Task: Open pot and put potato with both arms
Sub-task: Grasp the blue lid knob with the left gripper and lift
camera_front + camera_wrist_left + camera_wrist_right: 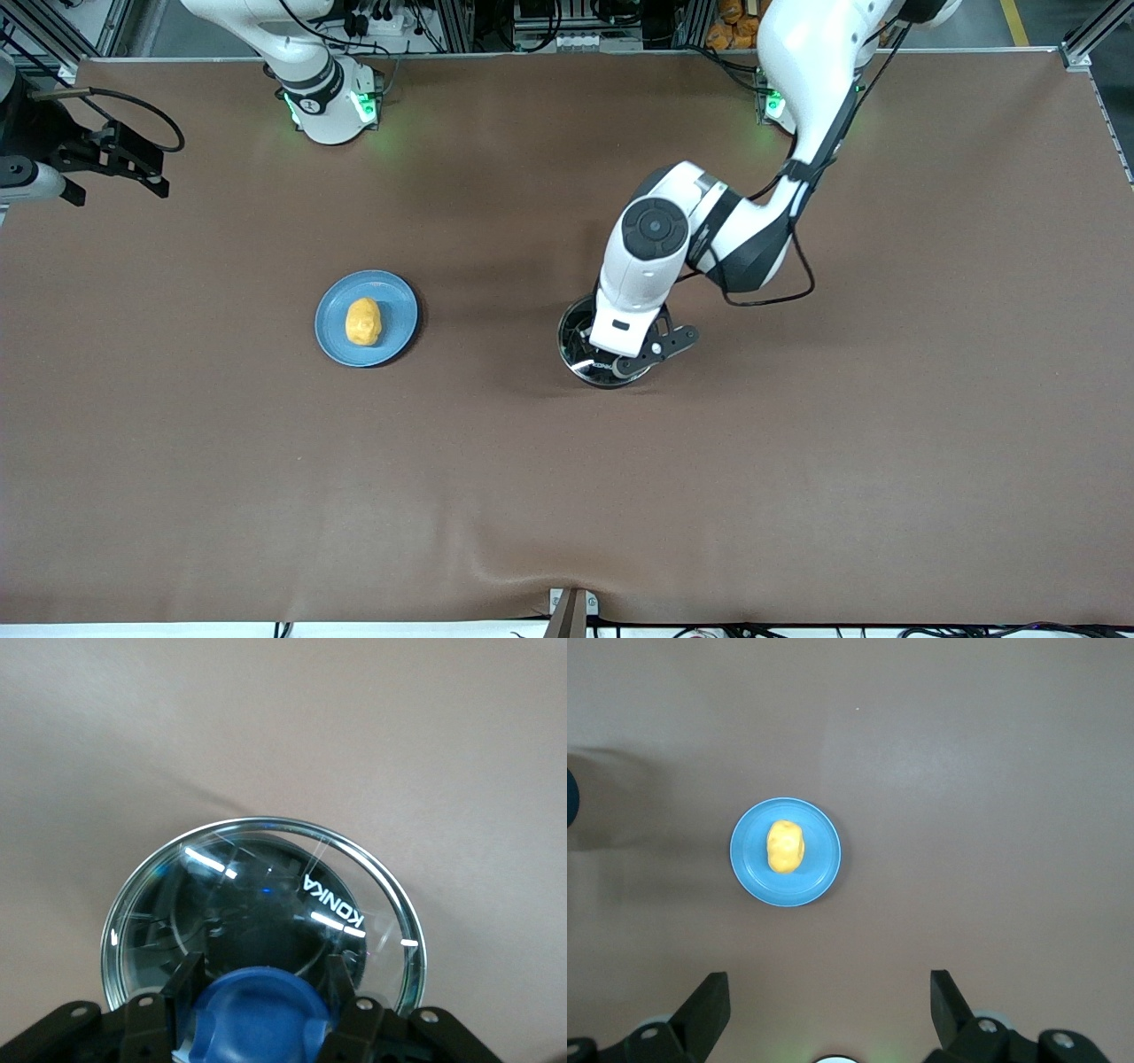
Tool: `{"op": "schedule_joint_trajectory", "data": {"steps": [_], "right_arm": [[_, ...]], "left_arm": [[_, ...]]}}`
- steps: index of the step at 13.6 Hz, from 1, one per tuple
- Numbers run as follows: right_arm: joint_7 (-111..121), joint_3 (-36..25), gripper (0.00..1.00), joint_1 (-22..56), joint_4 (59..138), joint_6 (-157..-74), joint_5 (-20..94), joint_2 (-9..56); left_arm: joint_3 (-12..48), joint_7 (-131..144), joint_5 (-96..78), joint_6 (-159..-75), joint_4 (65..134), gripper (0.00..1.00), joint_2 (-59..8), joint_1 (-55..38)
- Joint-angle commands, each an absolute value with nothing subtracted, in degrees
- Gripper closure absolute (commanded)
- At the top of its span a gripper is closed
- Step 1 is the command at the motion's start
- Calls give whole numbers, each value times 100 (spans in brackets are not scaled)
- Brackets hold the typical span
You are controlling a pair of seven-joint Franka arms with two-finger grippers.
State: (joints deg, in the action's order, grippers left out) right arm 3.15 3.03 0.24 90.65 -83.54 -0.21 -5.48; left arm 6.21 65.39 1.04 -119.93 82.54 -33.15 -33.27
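Note:
The pot [570,331] stands mid-table under my left arm, below its lifted glass lid [266,890] with a steel rim; its handle is hidden. My left gripper [261,976] reaches down over it and is shut on the lid's blue knob [261,1019], one finger on each side. In the front view that left gripper [622,354] covers most of the lid. The yellow potato [363,321] lies on a blue plate [396,306] toward the right arm's end. My right gripper [115,183] waits high up at that end of the table, open and empty, and looks down on the potato [784,846].
The brown mat covers the whole table. The blue plate [821,873] and the pot are the only things on it. A metal bracket [571,611] sits at the table edge nearest the front camera. Cables and rack frames run along the arms' side.

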Motion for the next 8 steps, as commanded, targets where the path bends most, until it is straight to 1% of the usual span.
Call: {"op": "schedule_joint_trajectory", "data": {"steps": [1, 3, 6, 8], "right_arm": [[325, 352, 0, -62, 9062, -8323, -9, -554], [325, 352, 0, -44, 9053, -8358, -9, -501], [325, 352, 0, -35, 8992, -8385, -9, -422], [325, 360, 0, 9, 8948, -8385, -9, -422]], "left_arm": [[615, 6514, 281, -11568, 8419, 91, -2858, -3182], [624, 5997, 272, -11408, 8586, 91, -2603, -2903], [694, 4908, 167, -11417, 9445, 91, -1839, -2182], [703, 4082, 36, -11530, 10052, 91, -1531, -1707]]}}
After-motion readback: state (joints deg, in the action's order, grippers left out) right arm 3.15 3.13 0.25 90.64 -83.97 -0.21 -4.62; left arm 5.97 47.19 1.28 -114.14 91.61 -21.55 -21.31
